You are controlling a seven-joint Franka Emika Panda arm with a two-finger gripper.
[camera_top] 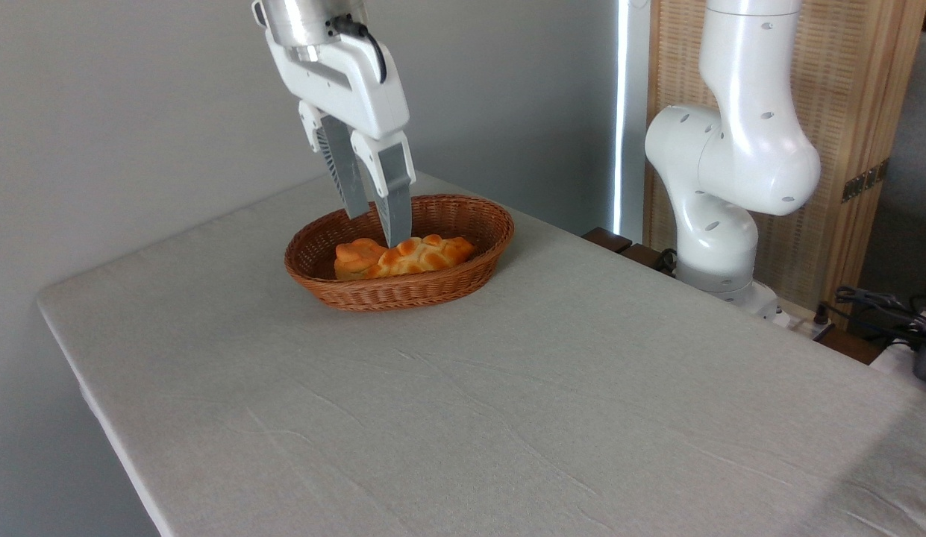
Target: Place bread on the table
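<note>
The large rectangular worktop (507,418), covered in a wrinkled light grey-beige cloth, filled most of the view. Toward its far left part sat an oval brown wicker basket (463,224). Inside the basket lay the long braided golden-orange bread (425,255), with paler creases between its plaits, stretched along the basket's length with one tapered end pointing right. Touching its left end was a smaller rounded orange bun (354,256), also in the basket.

The white robot hand (374,227) hung over the basket from above, tilted slightly, with its two grey fingers (394,195) pointing down. The fingers were spread wide apart, with a clear gap between them. The nearer finger's tip overlapped the left part of the bread in view, near where the loaf met the bun; the farther finger's tip stood higher, in front of the basket's rear wall. The hand gripped nothing, and whether the nearer tip actually touched the loaf could not be told.

To the right, beyond the worktop's far edge, stood the white jointed arm base (724,201), in front of a wooden slatted screen (843,112). Dark cables (880,306) lay at the far right.
</note>
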